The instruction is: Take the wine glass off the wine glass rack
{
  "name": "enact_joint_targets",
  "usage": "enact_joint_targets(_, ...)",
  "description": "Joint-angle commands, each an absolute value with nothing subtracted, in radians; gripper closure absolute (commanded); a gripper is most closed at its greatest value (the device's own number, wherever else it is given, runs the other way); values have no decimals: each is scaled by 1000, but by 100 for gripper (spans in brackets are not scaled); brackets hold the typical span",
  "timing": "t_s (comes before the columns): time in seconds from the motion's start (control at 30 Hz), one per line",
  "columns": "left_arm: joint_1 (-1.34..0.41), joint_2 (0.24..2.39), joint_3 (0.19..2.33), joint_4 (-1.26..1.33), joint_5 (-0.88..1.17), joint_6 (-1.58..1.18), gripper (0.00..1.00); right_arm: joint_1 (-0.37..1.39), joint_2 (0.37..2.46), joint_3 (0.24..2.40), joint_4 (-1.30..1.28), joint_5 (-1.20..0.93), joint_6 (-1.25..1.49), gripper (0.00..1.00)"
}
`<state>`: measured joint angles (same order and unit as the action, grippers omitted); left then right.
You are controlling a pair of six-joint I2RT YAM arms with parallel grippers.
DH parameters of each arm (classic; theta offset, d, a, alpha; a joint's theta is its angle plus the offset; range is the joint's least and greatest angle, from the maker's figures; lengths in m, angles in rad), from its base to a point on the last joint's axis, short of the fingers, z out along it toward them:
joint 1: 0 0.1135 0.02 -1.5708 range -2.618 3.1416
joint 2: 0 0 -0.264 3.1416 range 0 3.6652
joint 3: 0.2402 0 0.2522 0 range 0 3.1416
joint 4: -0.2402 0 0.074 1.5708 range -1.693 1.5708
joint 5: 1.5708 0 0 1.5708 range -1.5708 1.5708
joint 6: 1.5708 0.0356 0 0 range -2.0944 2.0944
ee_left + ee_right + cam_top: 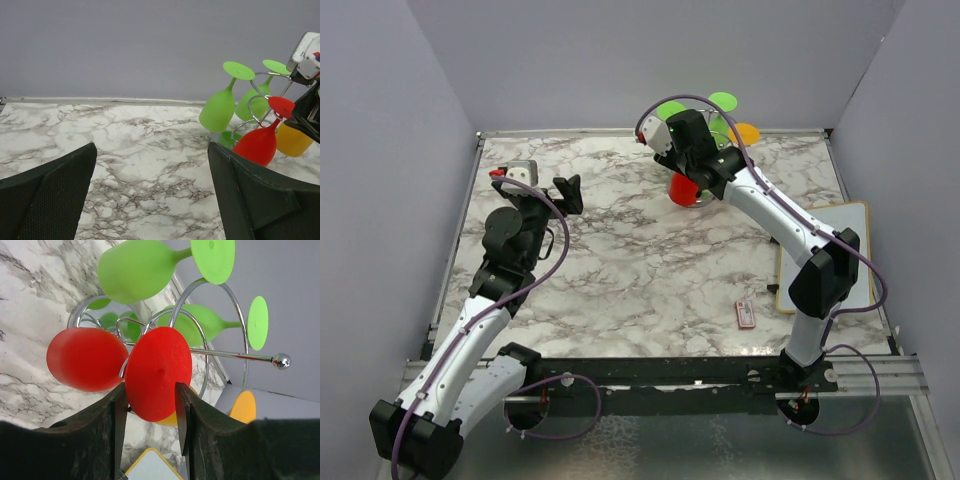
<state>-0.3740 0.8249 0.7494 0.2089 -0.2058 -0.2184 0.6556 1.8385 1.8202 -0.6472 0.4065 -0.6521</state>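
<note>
Marble table [650, 270]: right gripper [150, 392] part open around foot of red wine glass [157, 367]; left gripper [151, 165] spread.

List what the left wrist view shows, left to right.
Order: left gripper's finger → front green glass → red glass → yellow glass. Skipped for overlap: its other finger, rear green glass.

The wine glass rack [235, 355] stands at the back of the counter [650, 260], just right of centre, with glasses hanging on it. The right end effector [150, 390] is at the rack, the foot of one wine glass [157, 372] between its fingers. The left end effector [565, 192] is well off to the left.
</note>
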Motion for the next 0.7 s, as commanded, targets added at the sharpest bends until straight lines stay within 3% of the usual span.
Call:
enact_joint_targets(0.0,-380,816,752,227,-209,-221,5,663,1827,1838,-614,421,-653,59)
enact_joint_targets(0.4,-382,816,752,227,-209,-221,5,667,1819,1843,-614,414,-652,69)
enact_joint_targets(0.67,-382,817,751,228,-209,-221,5,678,1831,1856,-617,421,-650,65)
